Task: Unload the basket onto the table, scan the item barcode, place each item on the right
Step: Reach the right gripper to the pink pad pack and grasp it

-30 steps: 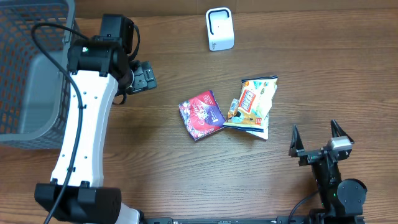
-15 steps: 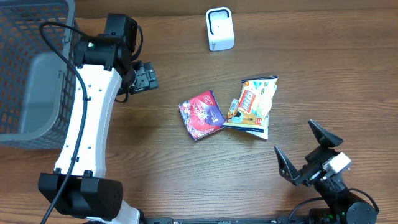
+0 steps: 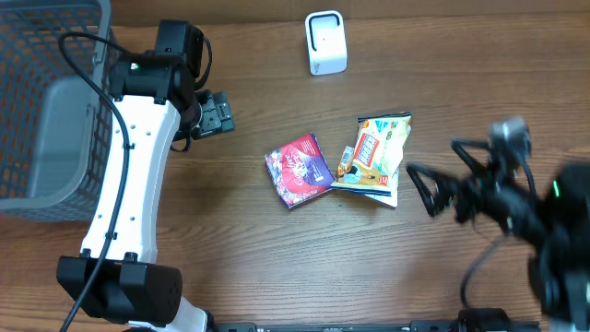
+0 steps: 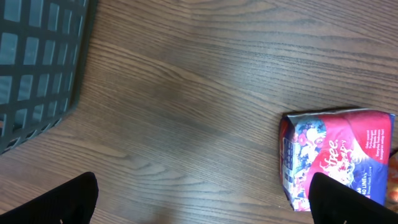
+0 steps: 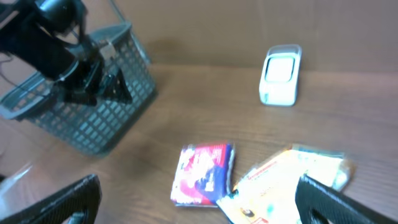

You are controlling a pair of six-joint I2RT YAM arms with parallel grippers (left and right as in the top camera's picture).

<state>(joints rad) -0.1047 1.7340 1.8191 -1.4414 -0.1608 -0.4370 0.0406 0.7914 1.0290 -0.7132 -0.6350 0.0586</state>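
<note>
Two items lie mid-table: a red and purple packet [image 3: 298, 171] [image 4: 339, 155] [image 5: 202, 174] and, to its right, a yellow snack bag [image 3: 376, 152] [image 5: 286, 186] on top of a white sheet. I cannot make out a barcode on either. The white scanner [image 3: 325, 43] [image 5: 280, 74] stands upright at the back. My left gripper [image 3: 214, 115] [image 4: 202, 205] hangs open over bare wood, left of the red packet. My right gripper [image 3: 442, 177] [image 5: 199, 205], blurred by motion, is open and empty just right of the yellow bag, facing both items.
A grey mesh basket [image 3: 37, 111] [image 4: 37, 62] [image 5: 93, 112] fills the back left corner, close beside the left arm [image 3: 129, 175]. Bare wooden table lies in front of the items.
My right arm has lifted from the table's front edge and swung back and left toward the yellow bag, still open. The left arm has barely shifted.
</note>
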